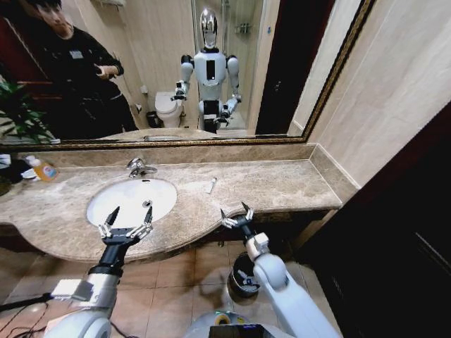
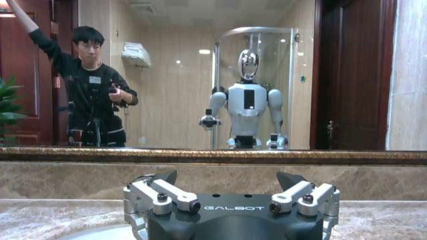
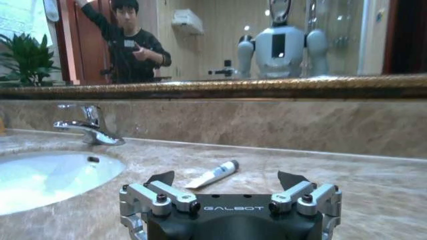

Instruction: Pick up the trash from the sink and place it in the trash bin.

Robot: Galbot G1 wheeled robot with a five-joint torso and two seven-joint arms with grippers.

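- The word GALBOT is printed in white on the black body of both my tools, as each wrist view shows.
- My left tool [image 1: 127,220] hangs over the front rim of the sink [image 1: 106,193], fingers spread wide and holding nothing.
- My right tool [image 1: 237,215] sits at the front edge of the worktop [image 1: 282,184], fingers also wide apart and empty.
- A small white tube [image 1: 212,185] lies on the worktop to the right of the sink, beyond my right tool and well apart from it; in the right wrist view the tube [image 3: 215,174] lies just ahead between the fingertips.
- The tap [image 1: 137,167] stands behind the basin.
- The black trash bin [image 1: 243,276] stands on the floor below the worktop, beside my right arm.
- A bottle with an orange label [image 1: 42,169] stands at the worktop's far left; its writing is too small to read.
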